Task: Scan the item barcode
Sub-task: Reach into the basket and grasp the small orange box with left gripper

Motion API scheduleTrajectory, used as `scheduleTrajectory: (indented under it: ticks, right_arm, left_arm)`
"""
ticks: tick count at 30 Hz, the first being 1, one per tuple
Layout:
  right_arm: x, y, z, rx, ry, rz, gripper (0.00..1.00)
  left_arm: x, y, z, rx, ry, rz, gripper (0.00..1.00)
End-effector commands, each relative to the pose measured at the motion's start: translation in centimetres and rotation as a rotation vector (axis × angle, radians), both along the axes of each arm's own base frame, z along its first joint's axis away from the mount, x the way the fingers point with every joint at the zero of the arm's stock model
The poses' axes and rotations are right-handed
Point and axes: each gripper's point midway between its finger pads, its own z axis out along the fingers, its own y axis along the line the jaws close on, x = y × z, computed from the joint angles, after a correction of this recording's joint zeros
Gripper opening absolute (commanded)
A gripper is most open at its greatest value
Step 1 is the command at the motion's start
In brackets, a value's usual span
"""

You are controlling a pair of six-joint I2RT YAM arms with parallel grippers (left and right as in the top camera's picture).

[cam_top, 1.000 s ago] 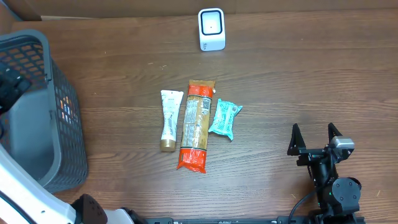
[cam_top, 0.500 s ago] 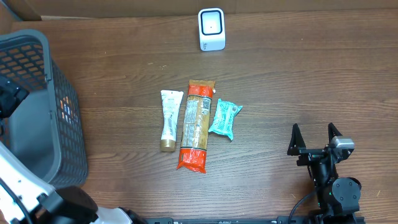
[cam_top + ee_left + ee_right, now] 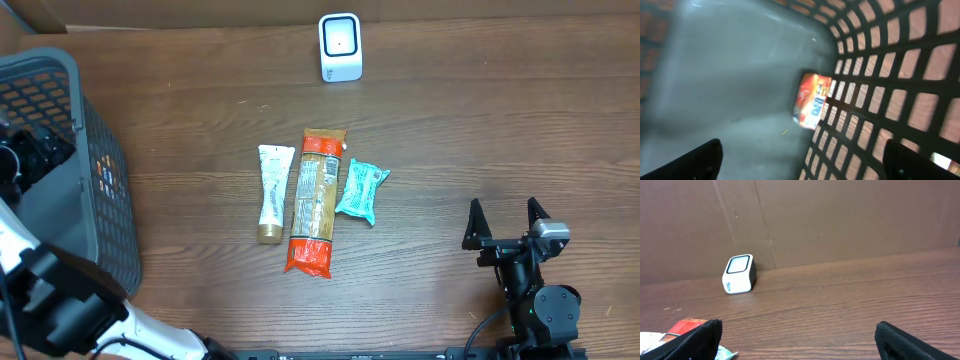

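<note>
At the lower right of the overhead view, nearest the robot's base, the right gripper [image 3: 503, 207] hovers over bare table [image 3: 480, 120]. Its 2 fingers are spread with nothing between them, and it looks parked clear of the work. Farther up, at the frame's centre, 3 items lie side by side: a white tube [image 3: 272, 192], a long orange packet [image 3: 318, 200] and a teal packet [image 3: 360, 191]. They are probably lined up there to be within reach and in front of the scanner [image 3: 340, 46], which stands at the top centre with its window facing upward. At the far left, the left gripper [image 3: 801, 150] reaches into the grey basket [image 3: 105, 200], fingers wide apart and empty.

The left wrist view alone shows plainly what lies inside: a small orange packet [image 3: 812, 100] against the mesh wall, just ahead of the fingers. The overhead gives only a glimpse of its colour through the mesh. Whether this packet awaits scanning or is finished cannot be told. The right wrist view shows the scanner from the side, against a cardboard wall [image 3: 840, 220].
</note>
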Motion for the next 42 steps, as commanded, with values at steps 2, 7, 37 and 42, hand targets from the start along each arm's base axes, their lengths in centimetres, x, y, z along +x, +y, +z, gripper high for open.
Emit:
scheduleTrajectory:
  ticks: [2, 7, 37, 42]
  right_arm:
    - [0.0, 0.0, -0.2, -0.003, -0.005, -0.001, 1.00]
    - [0.0, 0.0, -0.2, -0.003, -0.005, -0.001, 1.00]
    - [0.0, 0.0, -0.2, -0.003, -0.005, -0.002, 1.00]
    - [0.0, 0.0, -0.2, -0.003, -0.005, -0.001, 1.00]
  left_arm:
    - [2.0, -1.7, -3.3, -0.119, -0.055, -0.196, 0.90]
    - [2.4, -2.0, -6.1, -0.179, -0.030, -0.223, 0.88]
    - [3.1, -2.0, -14.1, -0.122, 0.145, -0.261, 0.72]
    - [1.9, -1.1, -15.4, -0.090, 0.220, -0.186, 0.66]
